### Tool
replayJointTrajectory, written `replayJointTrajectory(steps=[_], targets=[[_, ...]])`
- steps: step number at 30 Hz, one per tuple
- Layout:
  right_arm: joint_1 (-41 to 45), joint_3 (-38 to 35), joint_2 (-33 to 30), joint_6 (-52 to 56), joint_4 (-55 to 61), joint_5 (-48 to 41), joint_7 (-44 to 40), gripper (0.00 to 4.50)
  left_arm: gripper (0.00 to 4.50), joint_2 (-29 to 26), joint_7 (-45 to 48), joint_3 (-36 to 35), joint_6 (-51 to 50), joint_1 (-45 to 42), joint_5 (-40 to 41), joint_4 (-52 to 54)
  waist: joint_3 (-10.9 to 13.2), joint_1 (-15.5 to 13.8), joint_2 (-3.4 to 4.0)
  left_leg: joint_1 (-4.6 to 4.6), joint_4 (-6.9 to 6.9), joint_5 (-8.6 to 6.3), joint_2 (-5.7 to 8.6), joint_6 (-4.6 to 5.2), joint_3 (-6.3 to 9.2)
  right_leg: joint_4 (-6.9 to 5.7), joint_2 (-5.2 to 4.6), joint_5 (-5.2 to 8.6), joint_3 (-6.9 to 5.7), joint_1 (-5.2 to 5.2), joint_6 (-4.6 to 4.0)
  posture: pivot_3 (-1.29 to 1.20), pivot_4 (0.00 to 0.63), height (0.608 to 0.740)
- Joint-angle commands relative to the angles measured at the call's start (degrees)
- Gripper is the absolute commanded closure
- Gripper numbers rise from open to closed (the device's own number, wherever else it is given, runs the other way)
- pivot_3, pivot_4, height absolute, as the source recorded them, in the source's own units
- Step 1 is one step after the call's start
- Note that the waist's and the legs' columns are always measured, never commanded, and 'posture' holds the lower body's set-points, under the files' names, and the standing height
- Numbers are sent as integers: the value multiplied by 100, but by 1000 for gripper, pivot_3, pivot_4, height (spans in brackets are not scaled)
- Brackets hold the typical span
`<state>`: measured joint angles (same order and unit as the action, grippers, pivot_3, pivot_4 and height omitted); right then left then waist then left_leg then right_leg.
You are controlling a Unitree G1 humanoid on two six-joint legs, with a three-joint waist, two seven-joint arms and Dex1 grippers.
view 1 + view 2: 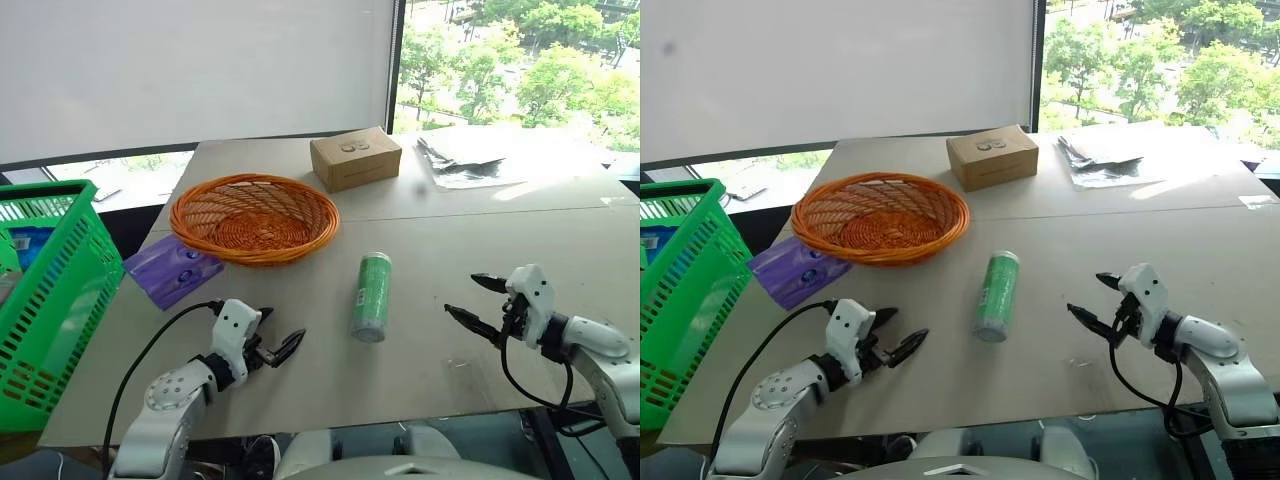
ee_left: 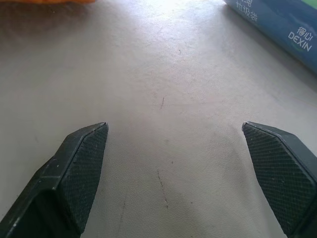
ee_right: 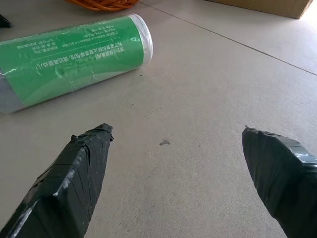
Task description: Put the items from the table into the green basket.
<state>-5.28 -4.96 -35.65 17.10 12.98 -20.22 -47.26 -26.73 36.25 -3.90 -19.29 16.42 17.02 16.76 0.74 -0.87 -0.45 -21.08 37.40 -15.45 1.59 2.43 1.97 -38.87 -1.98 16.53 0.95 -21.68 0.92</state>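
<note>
I held both grippers spread and empty; the can [image 1: 371,296] lay lengthwise toward the table's [image 1: 560,250] near edge, between left gripper [image 1: 277,340] and right gripper [image 1: 473,300].

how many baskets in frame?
2. The green basket stands off the table's left edge, with something blue inside; other contents may be hidden. The orange wicker basket sits on the table, between the purple packet and the cardboard box.

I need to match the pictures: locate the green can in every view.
Left eye: green can lying at table centre.
Right eye: centre.
Left wrist: a blue-green edge, possibly the can.
Right wrist: lying ahead of the fingers.
Shared landmark: orange wicker basket.
</note>
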Motion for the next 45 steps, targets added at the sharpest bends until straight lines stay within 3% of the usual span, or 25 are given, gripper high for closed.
replayJointTrajectory(steps=[1, 22, 29, 32, 37, 45], targets=[[126, -35, 4, -144, 101, -21, -36, 0, 53, 2, 25, -101, 98, -25, 111, 185, 0, 0, 0, 0, 0, 0, 0, 0, 0, 0, 0, 0, 0, 0, 0, -6, 0, 740], [800, 204, 8, -167, -41, 140, -92, 0, 53, -47, 49, -229, 268, -28, 190, 214, 7, -8, 6, 0, -1, 0, 0, 0, 0, 1, 0, 0, 0, 0, 0, 5, 0, 740], [2641, 1305, 649, 258, -45, 262, -281, 0, 53, 184, 29, -435, 262, 131, 582, 295, 21, 66, 26, 13, -6, 0, -11, 0, -8, -4, 11, 0, 8, 0, -1, 15, 0, 740], [3558, 2248, 1029, -45, -689, 887, -595, 0, 53, 325, -140, -714, 221, 190, 798, 348, 22, 36, 21, 10, -10, 0, -12, -1, -3, -1, 12, 0, 2, -2, -1, 45, 0, 740], [4754, 3191, 1679, -1057, -2395, 2032, -483, 0, 53, 342, -454, -1068, 354, 411, 666, 573, 25, -78, 9, 5, -14, -1, -2, -3, 3, 3, 1, -1, -5, -7, -2, 133, 0, 740], [5551, 3554, 2259, -2072, -4037, 2814, -391, 0, 53, 347, -643, -1356, 296, 479, 856, 1024, 30, -321, -5, 5, -24, -1, 8, -8, 10, 4, -4, -1, -8, -12, -3, 178, 0, 740]])
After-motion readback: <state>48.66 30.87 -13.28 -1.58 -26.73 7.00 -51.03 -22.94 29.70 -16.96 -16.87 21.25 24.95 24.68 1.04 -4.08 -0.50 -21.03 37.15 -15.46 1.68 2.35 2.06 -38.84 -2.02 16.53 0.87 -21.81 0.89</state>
